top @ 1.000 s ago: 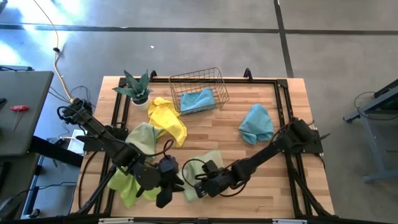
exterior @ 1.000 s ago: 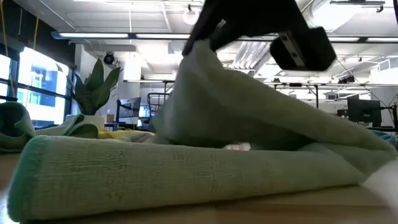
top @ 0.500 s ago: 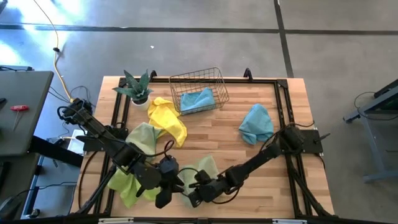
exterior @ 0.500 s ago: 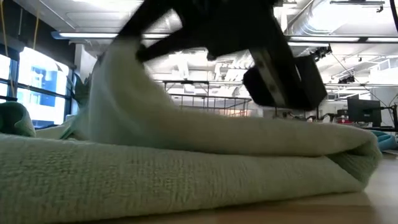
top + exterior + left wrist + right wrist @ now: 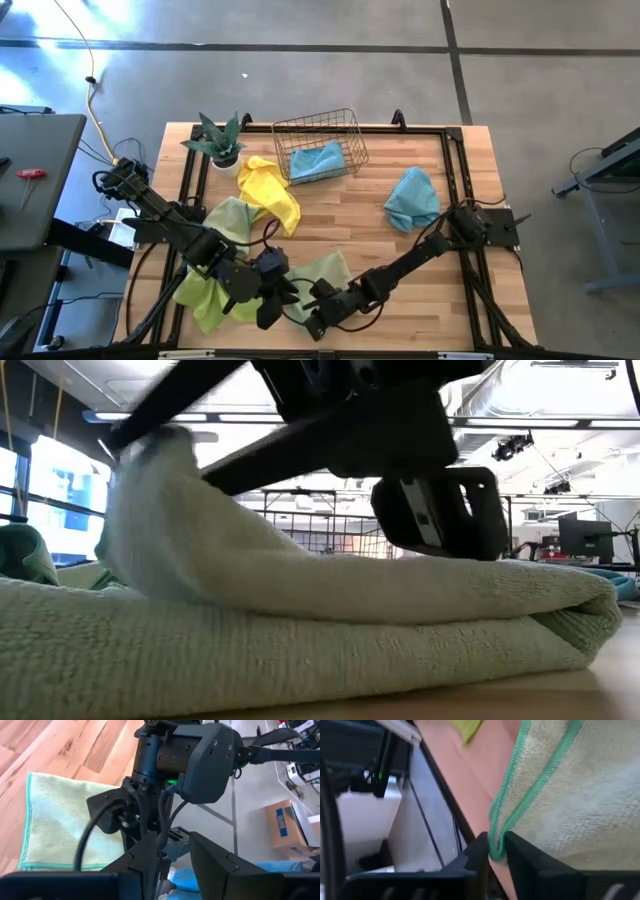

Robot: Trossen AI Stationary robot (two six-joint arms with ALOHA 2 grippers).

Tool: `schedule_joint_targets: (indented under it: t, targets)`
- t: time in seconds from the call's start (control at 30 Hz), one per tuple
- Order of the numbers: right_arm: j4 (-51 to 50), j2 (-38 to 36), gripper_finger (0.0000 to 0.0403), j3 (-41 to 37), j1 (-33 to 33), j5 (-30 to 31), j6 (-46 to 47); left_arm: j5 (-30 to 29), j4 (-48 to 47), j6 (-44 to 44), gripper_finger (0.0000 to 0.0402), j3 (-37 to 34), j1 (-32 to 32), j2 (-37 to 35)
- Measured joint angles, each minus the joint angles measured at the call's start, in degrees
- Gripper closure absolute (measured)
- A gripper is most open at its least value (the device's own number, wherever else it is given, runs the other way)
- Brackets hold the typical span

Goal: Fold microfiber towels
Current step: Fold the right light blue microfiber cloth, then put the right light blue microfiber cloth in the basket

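since the earlier frames the right gripper [image 5: 312, 322] has travelled further toward the table's front edge, dragging one edge of the pale sage towel [image 5: 325, 275] over itself. in the low view, the raised peak of cloth has moved to the left and still stands up about as high, with the cloth to its right lying lower, and the dark arm now stretches across the top. the right gripper's fingers [image 5: 479, 851] are closed around the towel's green-stitched hem [image 5: 496, 851], with a narrow gap between them that the hem fills. the pale sage towel lies on the wooden table [image 5: 400, 255], well in front of the wire basket [image 5: 318, 143], directly under and just behind the right gripper. the left gripper sits just beside the right gripper, further from the basket than the yellow towel [image 5: 268, 190], over a lime green towel [image 5: 205, 292]; its fingers are partly apart, and i cannot tell whether they hold anything. another pale green towel [image 5: 232, 216] lies touching the yellow towel. 1 light blue towel [image 5: 318, 160] rests inside the basket, and a 2nd light blue towel [image 5: 412, 198] lies to the basket's right. a potted plant [image 5: 218, 140] stands just left of the basket.
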Motion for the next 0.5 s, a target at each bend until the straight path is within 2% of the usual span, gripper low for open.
schedule_joint_targets:
  t: [0.13, 0.23, 0.33, 0.5]
  targets:
    - [-1.5, -0.5, 0.0280, 0.0, -0.7, -4.4, -3.1, 0.0, -0.2, -2.0, 0.0296, 0.0, -0.5, 0.0]
    - [-3.5, -2.9, 0.0249, 0.0, -1.0, -5.3, -6.4, 0.1, -0.5, -3.6, 0.0296, 0.0, -1.5, 0.0]
    - [-9.7, -6.2, 0.0233, 0.0, -0.9, -3.0, -10.9, -0.1, -1.7, -5.3, 0.0296, 0.0, -2.8, 0.0]
    - [-26.9, -13.4, 0.0231, 0.0, -1.0, 3.2, -16.3, -5.6, -4.7, -10.1, 0.0296, 0.0, -5.8, 0.6]
